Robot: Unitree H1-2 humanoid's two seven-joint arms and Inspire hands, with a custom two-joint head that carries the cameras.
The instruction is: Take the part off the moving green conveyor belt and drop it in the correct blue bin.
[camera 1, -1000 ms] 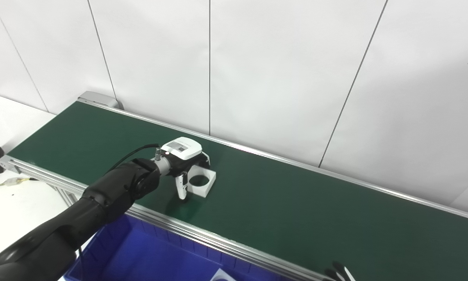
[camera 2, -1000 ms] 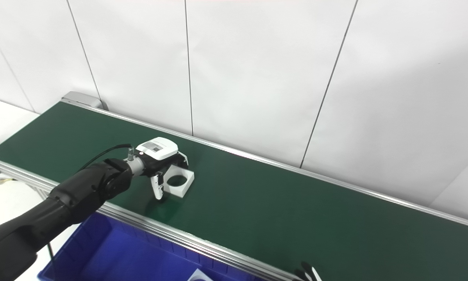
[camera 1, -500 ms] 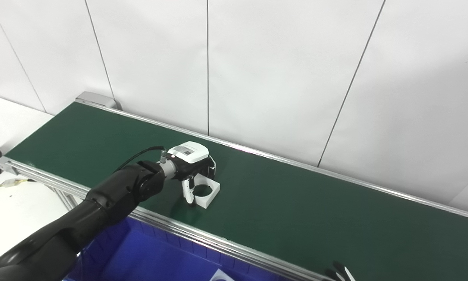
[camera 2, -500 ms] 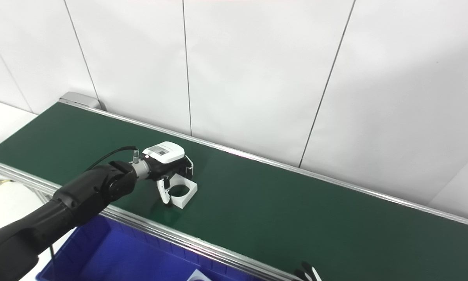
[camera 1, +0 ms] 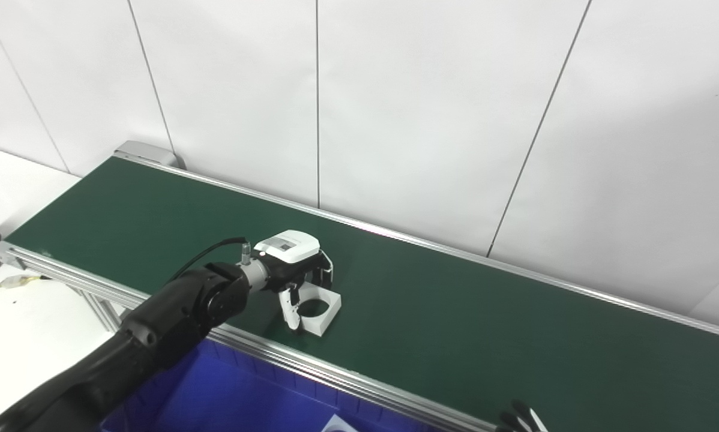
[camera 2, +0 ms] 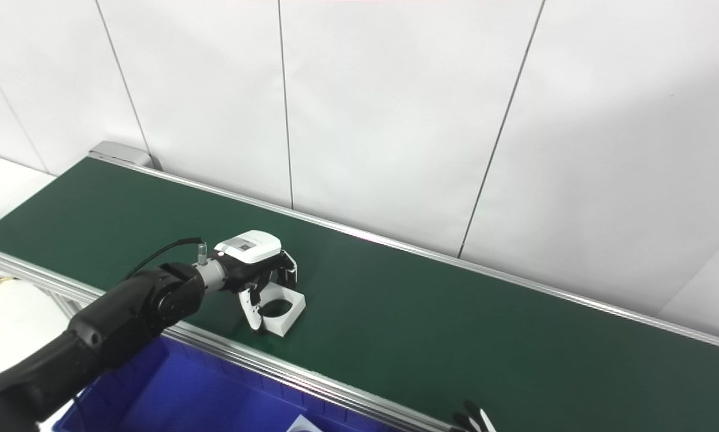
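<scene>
Ok so my left hand (camera 1: 293,270) is out over the green conveyor belt (camera 1: 455,324), fingers (camera 1: 290,309) wrapped round the white part (camera 1: 318,312), a square block w/ a round hole. Thumb on the near side, the rest behind it. The part's bottom looks to be on the belt, near the front rail. Blue bin (camera 1: 227,396) sits right below the rail. Right hand (camera 1: 518,419): only fingertips at the bottom edge, can't tell if open or closed.

Head cameras, paired: I look down and forward from above the near rail. Both views share the green conveyor belt (camera 1: 455,312), the white wall behind, and my left hand (camera 2: 257,270); the right eye sits slightly rightward, so everything shifts left.
</scene>
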